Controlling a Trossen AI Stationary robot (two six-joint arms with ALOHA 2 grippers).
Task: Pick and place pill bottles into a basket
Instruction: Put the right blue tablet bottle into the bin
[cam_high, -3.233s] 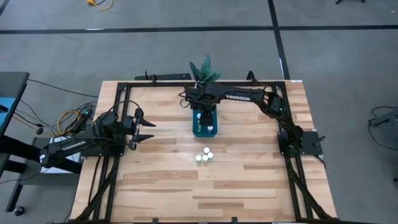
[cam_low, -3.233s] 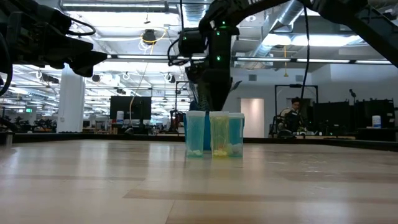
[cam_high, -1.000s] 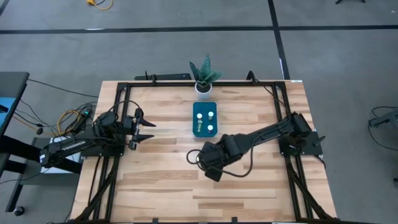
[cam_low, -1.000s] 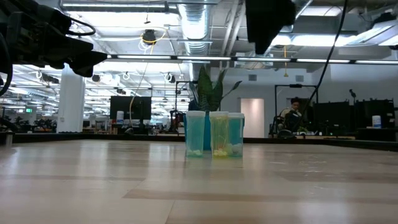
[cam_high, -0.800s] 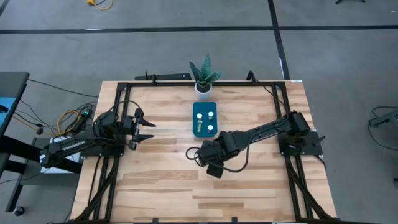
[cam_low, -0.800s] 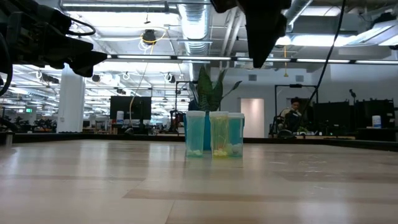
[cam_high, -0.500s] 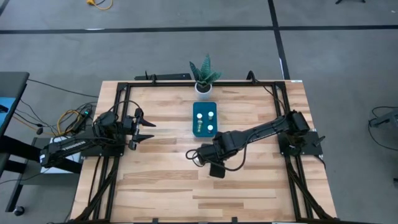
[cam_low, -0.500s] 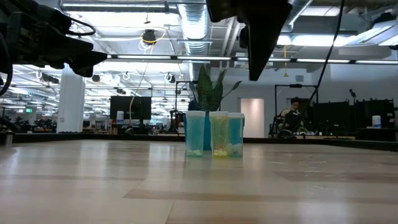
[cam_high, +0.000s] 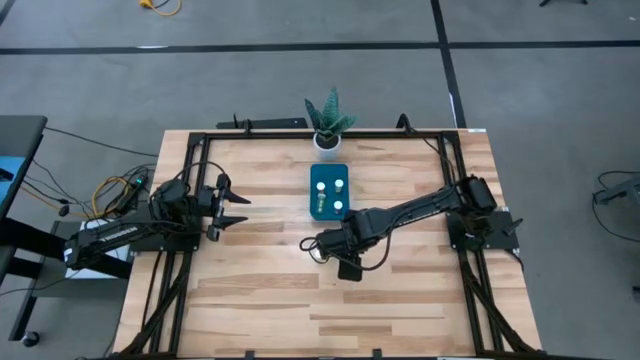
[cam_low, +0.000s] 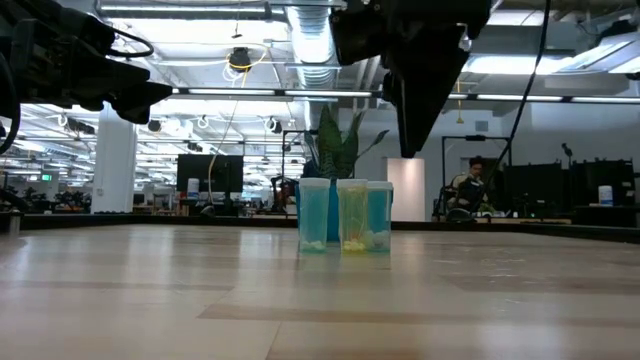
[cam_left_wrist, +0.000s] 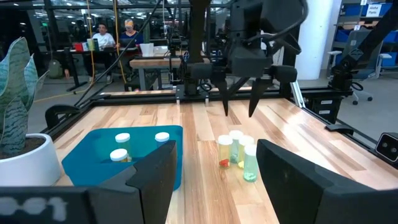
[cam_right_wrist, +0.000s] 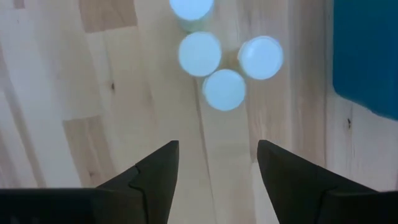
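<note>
Several small bottles with white tops (cam_right_wrist: 224, 89) stand in a tight cluster on the wooden table; the low view shows them as clear blue and yellow tubes (cam_low: 352, 215). My right gripper (cam_right_wrist: 217, 168) is open and hangs above the cluster, fingers pointing down; it also shows in the left wrist view (cam_left_wrist: 239, 102). In the high view my right gripper (cam_high: 318, 246) hides the cluster. The teal basket (cam_high: 316, 198) stands just beyond the cluster and holds more bottles (cam_left_wrist: 122, 137). My left gripper (cam_high: 235, 210) waits open at the table's left.
A white pot with a green spiky plant (cam_high: 327, 125) stands behind the basket at the far edge. Black frame rails (cam_high: 190, 200) run along the table's left, right and far sides. Bare wood lies near the front edge (cam_high: 330, 310).
My right gripper has moved across toward the bottle cluster, staying open with its fingers pointing down. The bottles and the basket have not moved.
</note>
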